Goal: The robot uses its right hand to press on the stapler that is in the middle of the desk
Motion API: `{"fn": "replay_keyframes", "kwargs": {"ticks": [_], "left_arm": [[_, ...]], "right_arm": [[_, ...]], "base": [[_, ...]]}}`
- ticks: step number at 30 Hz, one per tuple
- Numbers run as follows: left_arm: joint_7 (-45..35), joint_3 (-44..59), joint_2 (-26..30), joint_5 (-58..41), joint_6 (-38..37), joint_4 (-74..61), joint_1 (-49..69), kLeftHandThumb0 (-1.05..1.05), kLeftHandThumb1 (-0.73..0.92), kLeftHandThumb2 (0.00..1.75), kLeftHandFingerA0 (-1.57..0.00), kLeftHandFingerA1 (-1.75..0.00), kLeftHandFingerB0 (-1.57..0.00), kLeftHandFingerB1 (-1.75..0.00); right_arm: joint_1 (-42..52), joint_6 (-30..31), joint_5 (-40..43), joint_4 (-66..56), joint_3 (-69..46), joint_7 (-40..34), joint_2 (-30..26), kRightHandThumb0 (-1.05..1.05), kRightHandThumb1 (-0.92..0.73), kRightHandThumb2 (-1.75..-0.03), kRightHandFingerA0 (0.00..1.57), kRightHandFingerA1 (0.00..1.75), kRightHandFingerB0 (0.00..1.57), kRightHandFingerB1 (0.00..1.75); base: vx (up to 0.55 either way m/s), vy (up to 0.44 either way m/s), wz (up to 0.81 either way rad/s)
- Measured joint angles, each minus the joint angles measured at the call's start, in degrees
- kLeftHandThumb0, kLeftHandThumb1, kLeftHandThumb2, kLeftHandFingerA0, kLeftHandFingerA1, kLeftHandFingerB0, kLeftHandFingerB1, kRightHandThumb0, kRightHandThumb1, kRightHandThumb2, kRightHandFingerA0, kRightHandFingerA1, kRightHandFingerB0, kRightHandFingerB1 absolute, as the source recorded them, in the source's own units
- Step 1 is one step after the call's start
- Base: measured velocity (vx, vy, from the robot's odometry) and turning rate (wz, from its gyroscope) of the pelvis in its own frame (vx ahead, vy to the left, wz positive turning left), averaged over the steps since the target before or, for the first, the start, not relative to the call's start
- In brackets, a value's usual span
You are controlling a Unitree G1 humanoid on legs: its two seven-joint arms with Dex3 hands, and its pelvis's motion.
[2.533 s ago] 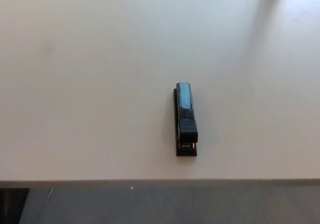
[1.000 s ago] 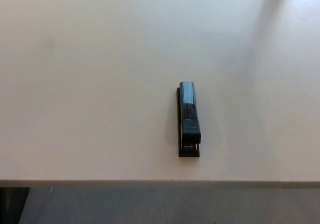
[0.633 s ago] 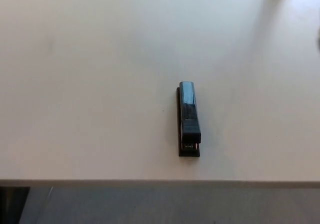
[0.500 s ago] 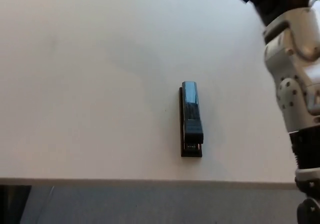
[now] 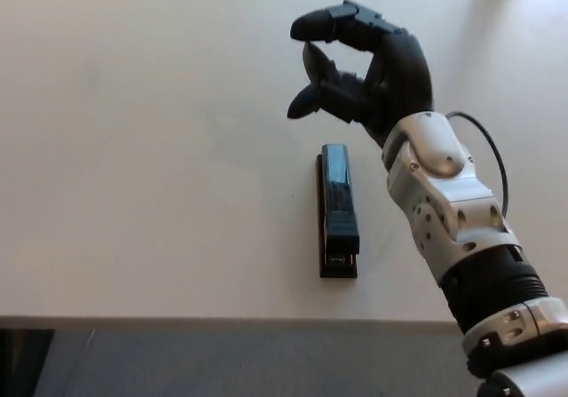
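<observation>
Since half a second ago, right hand point(image 5: 368, 68) has swung from the top-right corner of the head view down and inward, and now hangs over the counter point(image 5: 133, 148) just beyond the far end of the stapler point(image 5: 338, 210). Stapler itself is unmoved: it lies flat with its long axis running 12 to 6 o'clock, a little right of the frame's centre, near the counter's front edge, stapling end toward 6.

Fingers point(image 5: 312, 26) are curled but spread, thumb tip well apart from the upper fingertip, nothing held between them (an open, hooked pose). Hand sits at about 12 o'clock from the stapler, apparently raised off the surface; no contact with the stapler top is visible. Left hand not in view.

Step in hand, as judged: the approach, with pressing not yet begun.

Next move calls for bringing the hand back toward 6 o'clock until it is over the stapler's top arm, preferably the near half where leverage is best, then lowering straight down. An off-axis push would likely skid or tip the narrow body sideways.
</observation>
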Motion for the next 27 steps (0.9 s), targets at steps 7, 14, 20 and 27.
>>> {"fn": "replay_keyframes", "kwargs": {"ticks": [7, 14, 20, 27], "left_arm": [[-0.05, -0.16, 0.27, 0.0, -0.09, 0.05, -0.07, -0.47, 0.92, 0.95, -0.02, -0.24, -0.01, -0.2], [-0.32, -0.23, 0.28, -0.05, -0.47, -0.06, -0.09, -0.45, 0.92, 0.97, -0.01, -0.2, -0.01, -0.2], [-0.5, -0.24, 0.64, -0.06, -0.55, -0.03, -0.01, -0.46, 0.92, 0.97, -0.01, -0.22, -0.01, -0.19], [-0.51, -0.28, 0.66, -0.05, -0.57, 0.06, -0.13, -0.47, 0.92, 0.94, -0.02, -0.25, -0.01, -0.21]], "right_arm": [[0.06, -3.33, -1.24, 10.57, -3.08, 0.74, 1.4, -0.09, -0.62, -0.9, 1.3, 1.03, 0.82, 1.19], [0.84, -5.74, -2.26, 16.66, -4.56, 1.07, 3.41, -0.12, -0.69, -0.81, 1.25, 1.08, 0.82, 1.13], [1.16, -7.8, -3.37, 18.61, -4.88, 0.95, 3.46, -0.13, -0.71, -0.77, 1.27, 0.96, 0.82, 1.15], [1.4, -9.8, -4.31, 19.25, -4.42, 2.09, 3.59, -0.12, -0.65, -0.86, 1.23, 1.05, 0.84, 1.11]], "base": [[0.0, 0.0, 0.0], [0.0, 0.0, 0.0], [0.0, 0.0, 0.0], [0.0, 0.0, 0.0]]}}
